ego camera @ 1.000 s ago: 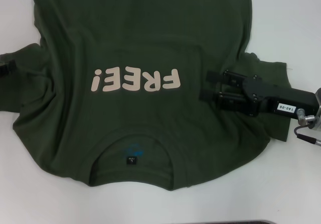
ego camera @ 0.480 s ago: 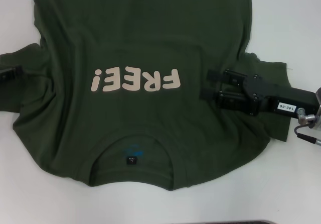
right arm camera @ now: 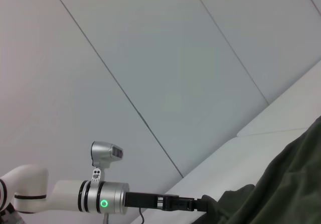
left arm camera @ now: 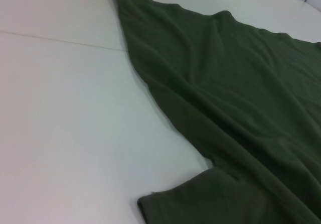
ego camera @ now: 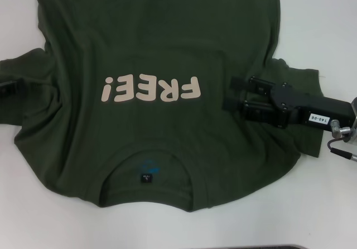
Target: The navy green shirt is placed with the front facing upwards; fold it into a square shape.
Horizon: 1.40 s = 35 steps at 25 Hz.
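The navy green shirt lies spread front-up on the white table. Its cream "FREE!" lettering reads upside down in the head view, and the collar with its black neck tag is on the near side. My right gripper rests open on the cloth where the right sleeve joins the body, its fingers pointing toward the lettering. Only a sliver of my left gripper shows at the left sleeve. The right wrist view shows that left gripper reaching the shirt's edge. In the left wrist view, the shirt drapes over the table.
Bare white table surrounds the shirt on the left, right and near sides. A metal fitting with a cable hangs off my right arm. A dark edge runs along the table's near side. The far hem runs out of the head view.
The left gripper has shifted a little toward the near side at the left sleeve. The right gripper and the shirt have hardly moved.
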Each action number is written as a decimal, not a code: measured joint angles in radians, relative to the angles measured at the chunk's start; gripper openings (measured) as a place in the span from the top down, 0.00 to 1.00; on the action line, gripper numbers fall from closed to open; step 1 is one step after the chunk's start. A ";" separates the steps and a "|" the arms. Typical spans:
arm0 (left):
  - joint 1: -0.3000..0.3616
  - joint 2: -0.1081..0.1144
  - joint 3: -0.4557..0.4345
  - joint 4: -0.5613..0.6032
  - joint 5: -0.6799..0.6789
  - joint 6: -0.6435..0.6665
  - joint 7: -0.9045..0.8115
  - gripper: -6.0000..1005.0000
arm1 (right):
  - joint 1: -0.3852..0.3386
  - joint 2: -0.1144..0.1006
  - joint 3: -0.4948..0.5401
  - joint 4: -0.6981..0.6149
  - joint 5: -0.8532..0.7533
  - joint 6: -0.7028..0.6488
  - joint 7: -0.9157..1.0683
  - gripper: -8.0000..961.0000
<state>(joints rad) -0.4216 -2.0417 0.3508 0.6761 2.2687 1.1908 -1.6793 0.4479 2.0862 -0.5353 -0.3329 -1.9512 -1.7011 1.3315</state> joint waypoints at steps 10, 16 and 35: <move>-0.017 0.000 0.004 -0.004 0.000 0.003 0.004 0.14 | 0.000 0.000 0.001 0.000 0.000 0.000 0.000 0.08; -0.022 -0.002 0.007 -0.004 0.000 0.011 0.004 0.14 | 0.000 0.000 0.001 0.000 0.000 0.000 0.000 0.08; -0.024 -0.010 0.060 0.005 0.011 -0.011 -0.055 0.51 | 0.000 0.000 0.017 0.000 0.000 -0.005 -0.001 0.08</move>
<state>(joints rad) -0.4452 -2.0513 0.4109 0.6813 2.2798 1.1795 -1.7341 0.4479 2.0862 -0.5183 -0.3329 -1.9512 -1.7063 1.3306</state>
